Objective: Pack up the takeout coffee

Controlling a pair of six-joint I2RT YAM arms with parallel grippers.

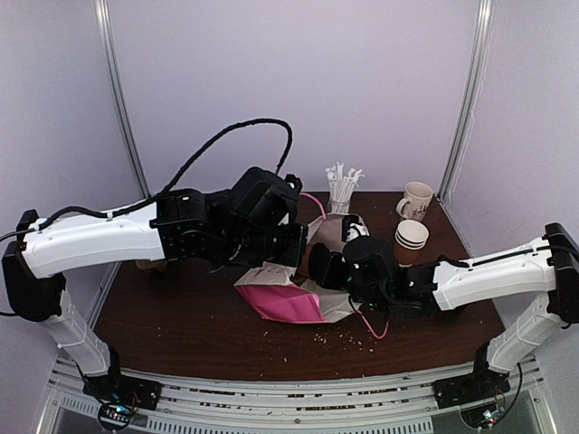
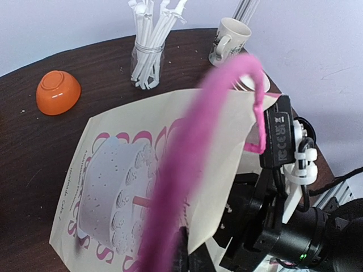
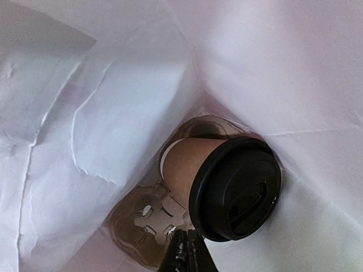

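Packing judged nearly done: black-lidded brown kraft-paper cup point(image 3: 221, 181) lies tilted inside white paper bag point(image 3: 113, 113); right tool point(image 3: 187, 256), pressed together empty, must withdraw clear; left tool point(image 2: 178, 252) pinches bag's paper rim.

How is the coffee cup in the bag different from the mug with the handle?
The coffee cup is brown paper; the mug is cream with printing. The cup wears a black lid; the mug is open-topped. The cup sits inside the bag; the mug stands on the table. Both are drinking cups.
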